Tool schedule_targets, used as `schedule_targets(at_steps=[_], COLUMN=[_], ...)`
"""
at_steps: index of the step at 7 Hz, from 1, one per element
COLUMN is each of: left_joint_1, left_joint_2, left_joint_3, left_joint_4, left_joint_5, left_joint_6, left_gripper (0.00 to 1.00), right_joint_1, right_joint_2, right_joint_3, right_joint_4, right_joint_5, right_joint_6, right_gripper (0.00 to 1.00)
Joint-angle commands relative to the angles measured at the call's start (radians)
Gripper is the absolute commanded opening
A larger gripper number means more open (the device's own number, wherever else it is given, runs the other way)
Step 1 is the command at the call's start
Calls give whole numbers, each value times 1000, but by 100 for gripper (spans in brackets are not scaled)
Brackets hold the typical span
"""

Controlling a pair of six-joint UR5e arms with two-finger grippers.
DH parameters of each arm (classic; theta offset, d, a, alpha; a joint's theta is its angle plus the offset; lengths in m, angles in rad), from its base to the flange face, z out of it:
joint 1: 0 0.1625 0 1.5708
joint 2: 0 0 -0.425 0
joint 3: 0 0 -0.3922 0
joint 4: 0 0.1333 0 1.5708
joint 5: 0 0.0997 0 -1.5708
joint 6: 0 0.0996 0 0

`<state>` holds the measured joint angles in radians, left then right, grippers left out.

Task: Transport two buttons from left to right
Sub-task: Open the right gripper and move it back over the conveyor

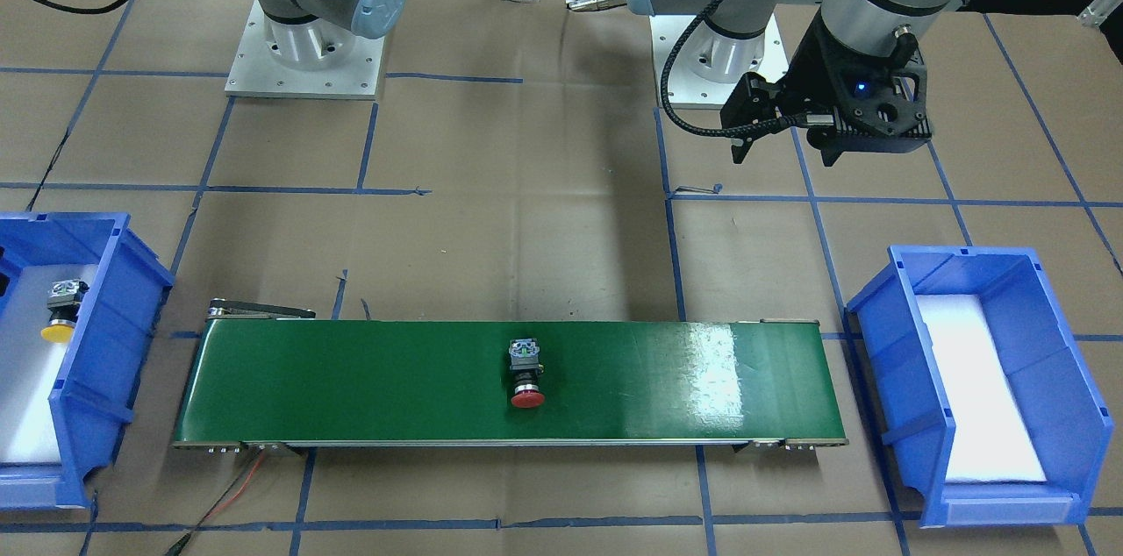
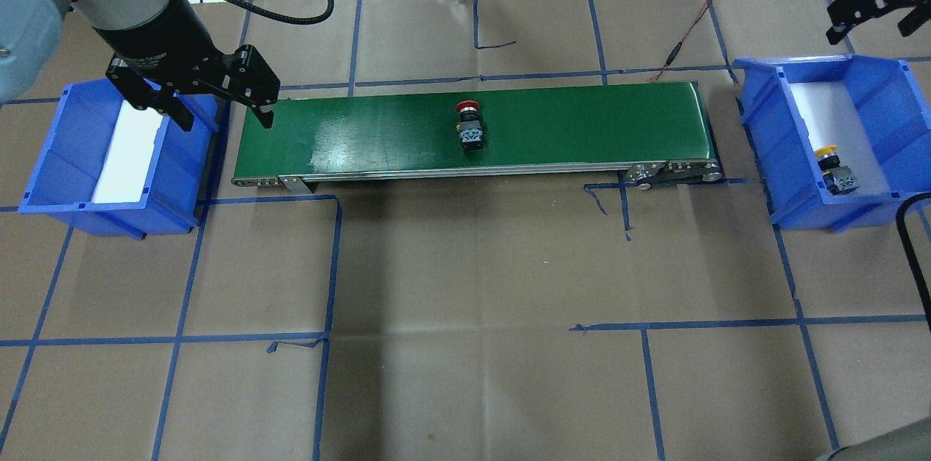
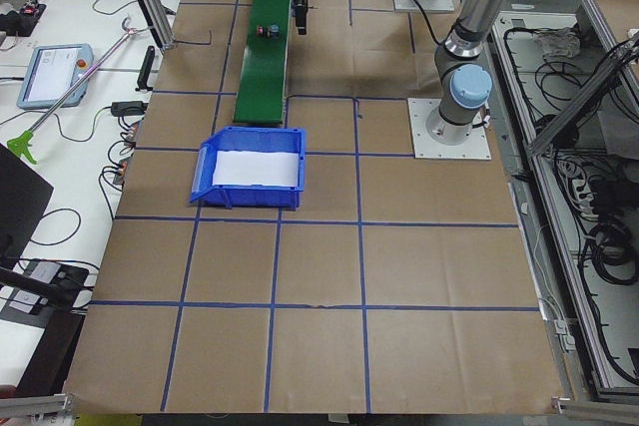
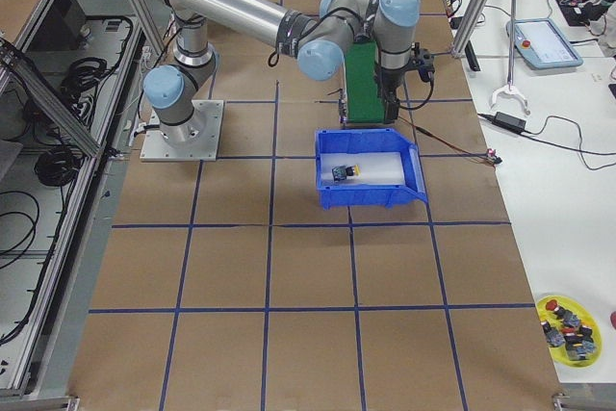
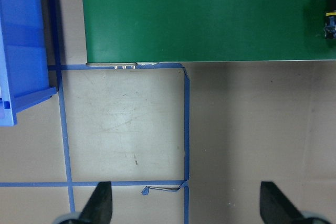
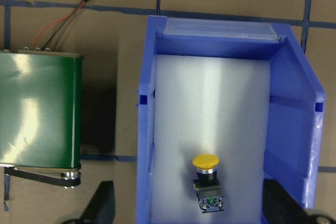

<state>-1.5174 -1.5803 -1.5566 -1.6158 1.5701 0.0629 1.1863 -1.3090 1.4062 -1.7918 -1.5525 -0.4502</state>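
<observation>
The red-capped button (image 2: 469,125) lies on its side in the middle of the green conveyor belt (image 2: 582,126); it also shows in the front view (image 1: 526,374) and at the right edge of the left wrist view (image 5: 331,19). The yellow-capped button (image 2: 833,170) lies in the right blue bin (image 2: 756,126), also seen in the right wrist view (image 6: 206,182). My left gripper (image 2: 218,112) is open and empty above the table on the near side of the belt's left end, beside the left bin. My right gripper (image 2: 873,28) is open and empty, high over the right bin.
The left blue bin (image 2: 174,170) holds only a white foam liner. A red and black wire (image 2: 684,32) runs from the belt's far right corner. Blue tape lines grid the brown paper table.
</observation>
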Motion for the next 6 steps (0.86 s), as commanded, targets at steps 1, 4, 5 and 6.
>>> schedule_targets(at_steps=[1, 4, 5, 6], left_joint_1=[2, 3, 3, 3], left_joint_2=[0, 0, 0, 0], left_joint_3=[0, 0, 0, 0], left_joint_4=[1, 1, 1, 1], left_joint_5=[-1, -1, -1, -1], left_joint_6=[0, 0, 0, 0], left_gripper=[100, 100, 100, 100], right_joint_1=[181, 366, 381, 401], right_joint_2=[-29, -47, -49, -49], right_joint_3=[-27, -13, -13, -13], right_joint_4=[-4, 2, 3, 28], right_joint_5=[-6, -57, -55, -55], right_joint_6=[155, 419, 458, 464], right_gripper=[100, 100, 100, 100])
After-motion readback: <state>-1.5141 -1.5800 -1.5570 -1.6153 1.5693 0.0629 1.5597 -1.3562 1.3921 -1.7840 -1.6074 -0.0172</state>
